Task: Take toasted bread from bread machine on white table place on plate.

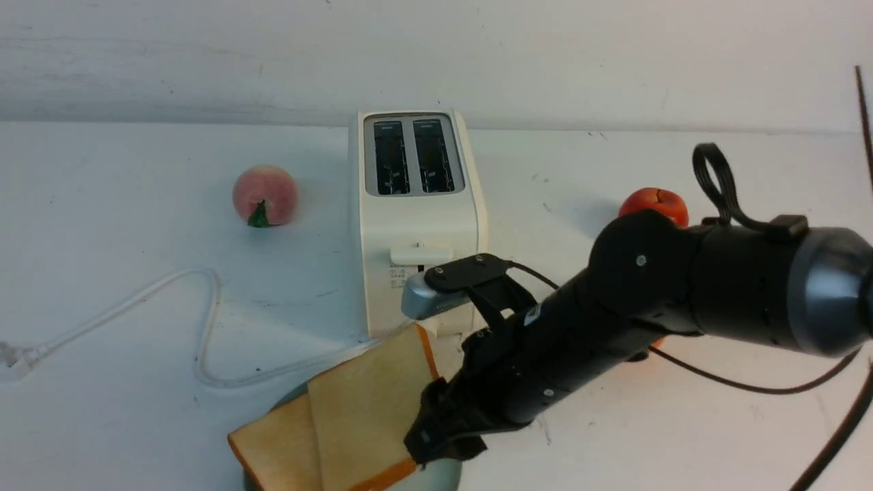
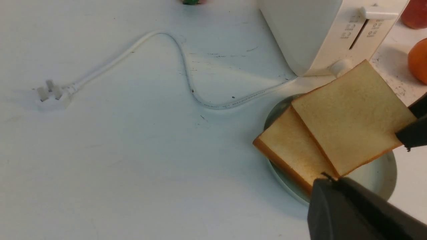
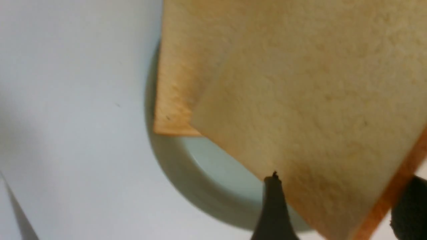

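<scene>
R end effector (image 1: pixel 440 440) is clamping upper slice (image 1: pixel 372 416) by its edge, tilted, overlapping lower slice (image 1: pixel 276 453) on plate (image 2: pixel 380 173) nr bread machine (image 1: pixel 423 225). Where it'd end up if released while tilted: can't tell. L end effector (image 2: pixel 350 206): shut, above table; moving or not, can't tell.

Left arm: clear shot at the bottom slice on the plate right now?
Probably only partly. The lower slice lies on the plate with its left-hand part bare, but the right claw holds the other slice over the rest, so a grab from above risks a clash.
</scene>
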